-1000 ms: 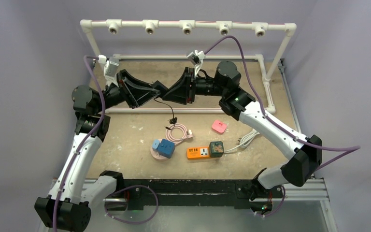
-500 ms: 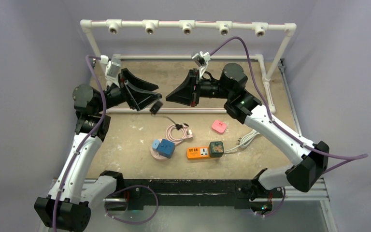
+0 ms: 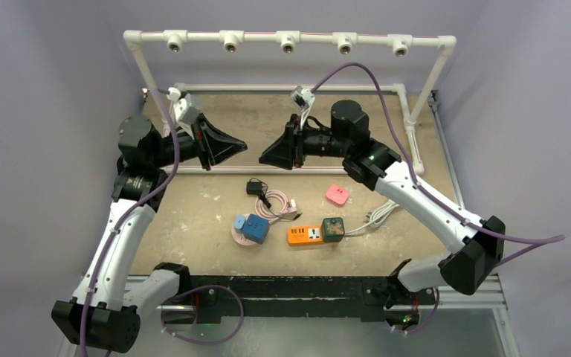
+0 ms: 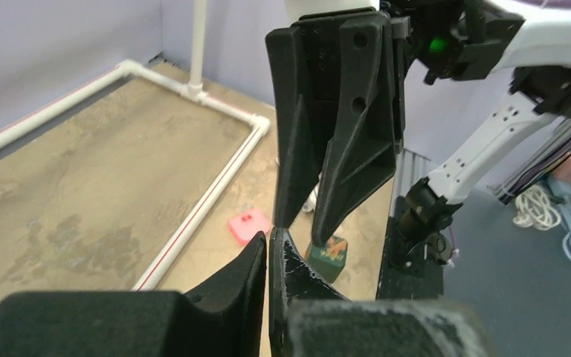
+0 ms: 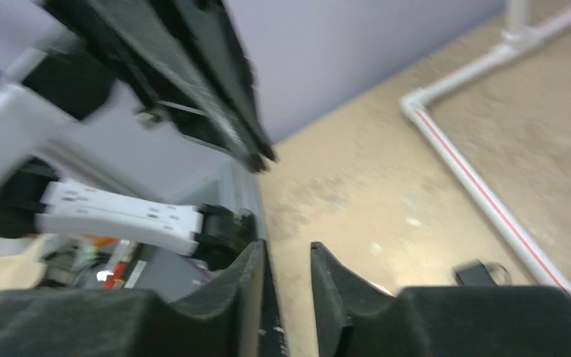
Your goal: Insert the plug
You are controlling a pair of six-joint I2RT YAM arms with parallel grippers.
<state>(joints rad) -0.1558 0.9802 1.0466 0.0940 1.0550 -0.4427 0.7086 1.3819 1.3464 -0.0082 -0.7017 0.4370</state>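
Observation:
The black plug (image 3: pixel 254 187) lies on the table, its thin cord running to a coiled pink cable (image 3: pixel 276 207); the right wrist view catches the plug (image 5: pixel 479 273) at its lower right. An orange power strip (image 3: pixel 305 235) lies nearer the front. My left gripper (image 3: pixel 244 149) hangs above the table behind the plug, shut with nothing in it (image 4: pixel 269 239). My right gripper (image 3: pixel 262 158) faces it tip to tip, its jaws a little apart and empty (image 5: pixel 286 251). Neither gripper touches the plug.
A green cube adapter (image 3: pixel 333 229) sits at the strip's right end, with a white cable (image 3: pixel 379 214) leading away. Blue adapters (image 3: pixel 251 227) lie left of the strip, and a pink block (image 3: pixel 337 195) to the right. A white pipe frame (image 3: pixel 290 41) borders the back.
The plug, held up between the grippers a second ago and then at the left fingertips, has dropped to the table. The left gripper has shut empty; the right has parted slightly.

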